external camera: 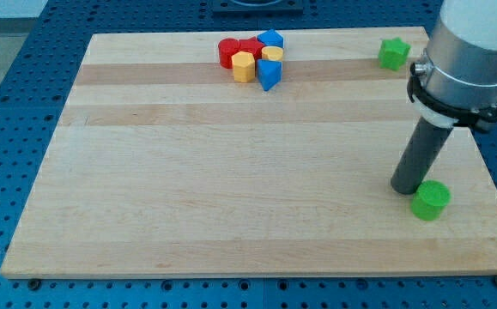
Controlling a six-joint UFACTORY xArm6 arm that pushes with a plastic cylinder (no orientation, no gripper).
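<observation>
Pale wooden tabletop [231,189] sits on a blue perforated base [8,103]. The arm comes in from the view's top right: grey cylindrical housing [467,56] with a black ring, then the straight dark rod [424,154] angling down and toward the view's left.

My tip [405,187] rests on the tabletop near the view's right edge, lower half. There are no jaws on this end effector, so it grasps nothing; it is just a bare rod end. Nearest block: the green cylinder block [431,199], just beside my tip, to the view's right and slightly lower. The two look to be touching or nearly so; cannot tell for sure whether a gap is left.

The green star-shaped block [393,53] lies near the view's top right, well apart from my tip, just left of the grey housing.

A tight cluster sits at the view's top centre, well apart from my tip:
- red cylinder block [227,51] on the cluster's left
- a second red block [250,46] beside it, shape unclear
- blue block [270,39] at the cluster's top right, angular
- yellow hexagonal block [244,66] at the lower left
- yellow round block [272,54] in the middle right
- blue pointed block [269,75] at the lower right

Cluster blocks are touching or pressed close together.
</observation>
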